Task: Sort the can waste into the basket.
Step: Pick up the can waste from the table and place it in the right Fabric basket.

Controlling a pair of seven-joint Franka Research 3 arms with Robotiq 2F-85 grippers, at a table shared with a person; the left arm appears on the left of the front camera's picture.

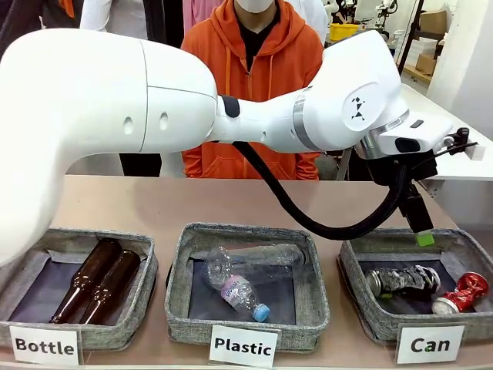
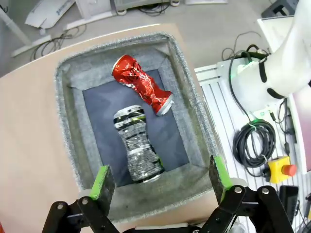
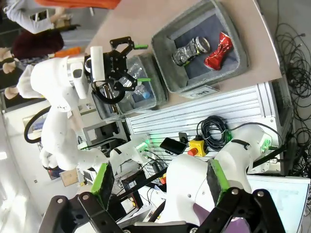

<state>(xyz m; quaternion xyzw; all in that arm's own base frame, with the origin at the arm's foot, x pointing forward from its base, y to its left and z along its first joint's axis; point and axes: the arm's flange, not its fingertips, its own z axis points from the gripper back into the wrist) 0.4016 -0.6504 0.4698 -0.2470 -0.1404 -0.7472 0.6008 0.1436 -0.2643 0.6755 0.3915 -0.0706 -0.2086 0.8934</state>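
Front view: the Can basket (image 1: 362, 304) sits at the right end of the row. Both cans lie inside it, the black-and-silver can (image 1: 403, 280) toward the middle and the red can (image 1: 461, 291) against its right wall. The left gripper (image 1: 420, 223) hangs just above the basket's far rim; you cannot judge its jaws from here.

Left wrist view: the left gripper (image 2: 159, 180) has its jaws spread wide with nothing between them, above the near wall of the basket (image 2: 65, 126). The red can (image 2: 141, 83) and the black-and-silver can (image 2: 137, 143) lie close together with a small gap between them on the dark bottom. Sorting looks complete; lift straight up so a finger does not catch the basket wall.

Right wrist view: the right gripper (image 3: 158, 180) is high, well apart from the basket (image 3: 167, 68), jaws spread and empty. Hold it there.
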